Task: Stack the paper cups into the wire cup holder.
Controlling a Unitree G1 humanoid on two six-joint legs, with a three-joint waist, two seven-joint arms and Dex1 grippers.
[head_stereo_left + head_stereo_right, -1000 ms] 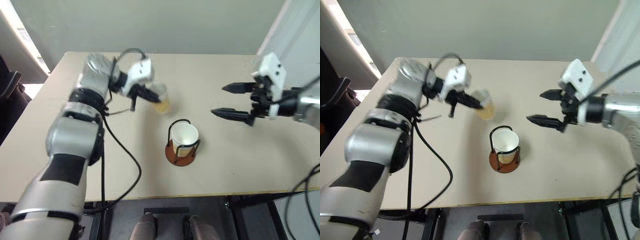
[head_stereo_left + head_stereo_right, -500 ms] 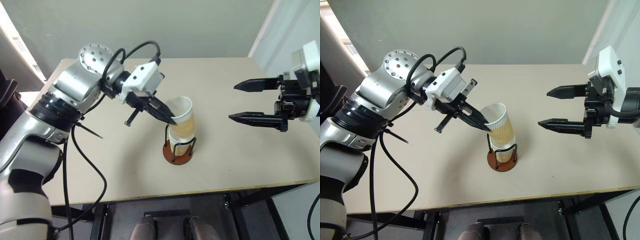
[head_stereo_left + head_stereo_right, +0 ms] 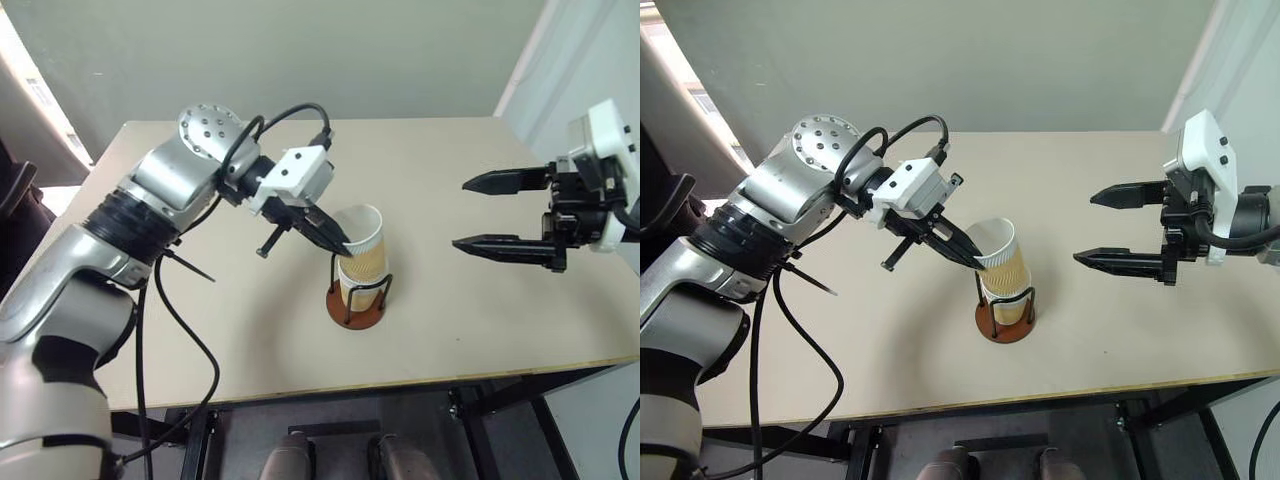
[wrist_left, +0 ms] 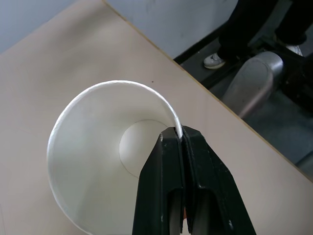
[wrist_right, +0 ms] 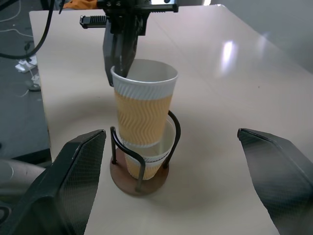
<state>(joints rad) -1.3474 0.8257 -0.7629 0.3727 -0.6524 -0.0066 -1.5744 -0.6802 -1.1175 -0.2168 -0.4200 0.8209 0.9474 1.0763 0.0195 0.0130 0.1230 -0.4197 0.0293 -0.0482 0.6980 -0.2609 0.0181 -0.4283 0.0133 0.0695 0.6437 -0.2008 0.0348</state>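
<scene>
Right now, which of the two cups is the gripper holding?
The upper cup, pinched at its rim by the left gripper; the lower cup sits untouched in the wire holder.

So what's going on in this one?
The left gripper is shut on the rim of a paper cup, holding it partly nested in another cup that already sits in the wire cup holder on the table. The top cup stands high, not fully seated. The right gripper hangs open off to the side, holding nothing.
</scene>
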